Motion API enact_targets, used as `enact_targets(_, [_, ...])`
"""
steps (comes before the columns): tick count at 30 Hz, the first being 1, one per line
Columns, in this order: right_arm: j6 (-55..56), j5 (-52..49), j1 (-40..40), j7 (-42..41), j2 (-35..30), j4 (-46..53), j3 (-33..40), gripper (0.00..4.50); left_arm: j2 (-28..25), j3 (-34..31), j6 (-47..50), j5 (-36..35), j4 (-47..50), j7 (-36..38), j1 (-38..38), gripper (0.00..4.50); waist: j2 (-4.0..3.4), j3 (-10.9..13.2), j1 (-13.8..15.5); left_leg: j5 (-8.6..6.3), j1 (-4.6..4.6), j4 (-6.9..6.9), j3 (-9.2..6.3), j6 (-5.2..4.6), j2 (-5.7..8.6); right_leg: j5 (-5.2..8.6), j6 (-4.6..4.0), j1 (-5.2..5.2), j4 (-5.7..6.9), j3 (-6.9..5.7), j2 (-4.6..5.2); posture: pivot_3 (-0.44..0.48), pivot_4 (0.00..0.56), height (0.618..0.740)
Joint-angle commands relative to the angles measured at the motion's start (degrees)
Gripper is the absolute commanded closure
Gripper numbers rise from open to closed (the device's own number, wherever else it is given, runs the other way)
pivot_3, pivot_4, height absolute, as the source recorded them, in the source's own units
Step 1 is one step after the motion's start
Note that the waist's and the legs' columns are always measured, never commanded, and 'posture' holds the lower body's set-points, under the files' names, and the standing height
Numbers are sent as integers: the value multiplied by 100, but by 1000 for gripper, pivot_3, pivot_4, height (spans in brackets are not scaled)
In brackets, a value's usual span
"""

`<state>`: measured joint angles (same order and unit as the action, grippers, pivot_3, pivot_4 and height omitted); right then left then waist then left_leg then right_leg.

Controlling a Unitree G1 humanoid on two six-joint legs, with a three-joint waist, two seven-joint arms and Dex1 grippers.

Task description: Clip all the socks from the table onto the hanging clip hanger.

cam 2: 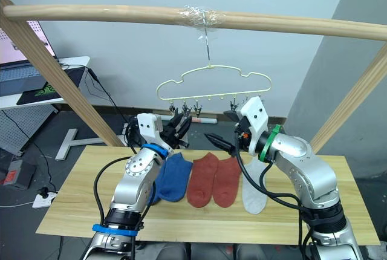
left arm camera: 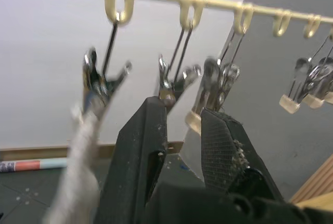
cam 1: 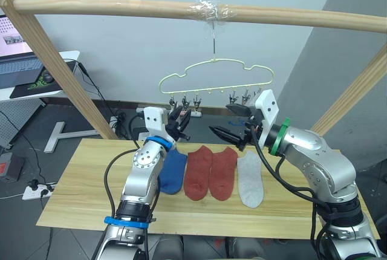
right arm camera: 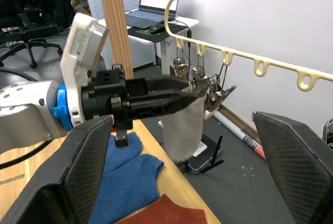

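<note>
The clip hanger (cam 1: 214,77) is shown hooked on the wooden pole (cam 1: 121,7), directly above the worktop (cam 1: 78,187). Beneath the hanger, five socks are laid side by side on the worktop: two blue socks (cam 1: 172,172), two rust-red socks (cam 1: 210,172) and one light grey sock (cam 1: 250,178). A further light grey sock (right arm camera: 183,130) is seen hanging at a clip (right arm camera: 217,95) toward the hanger's left end, with the left hand (cam 1: 179,122) raised against it; its fingers (left arm camera: 140,151) are set only slightly apart, and whether the sock is held by them or by the clip alone cannot be told. The right hand (cam 1: 233,133) is held just below the hanger's right-end clips, spread wide and empty. Risk is judged to lie in release: if the clip has caught only the cuff's edge, the sock may be dropped when the left hand is withdrawn. The freely hung hanger may also be set swinging by any push, so that later clips are missed.
</note>
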<state>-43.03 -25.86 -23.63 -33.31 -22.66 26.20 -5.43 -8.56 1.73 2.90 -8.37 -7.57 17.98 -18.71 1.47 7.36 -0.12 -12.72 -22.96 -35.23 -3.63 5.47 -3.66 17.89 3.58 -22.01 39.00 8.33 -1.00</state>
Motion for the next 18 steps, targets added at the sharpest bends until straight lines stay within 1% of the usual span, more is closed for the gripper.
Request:
enact_targets(1, [52,-55,-139,73,-38,240,136,0,102,-92,-161,38,-24,-154,-211,3090,0,0,1,0,0,0,0,0,0,0,0,0,1,0,0,59,78,740])
enact_targets(3, [47,-64,-161,95,-39,241,127,0,117,-94,-190,72,-112,-184,-283,3090,0,0,1,0,-1,-5,-1,0,0,-1,1,0,2,-1,0,59,78,740])
enact_targets(4, [45,-75,-160,101,-47,251,129,0,125,-89,-204,91,-131,-191,-300,3090,0,0,-1,0,-1,-6,-1,0,1,-1,1,2,2,0,0,43,78,740])
enact_targets(18, [56,-91,-178,178,-57,258,155,0,263,-135,-371,130,-420,-307,-684,3090,0,0,-4,-1,-2,-49,-2,-1,0,-4,7,19,5,0,-1,36,83,740])
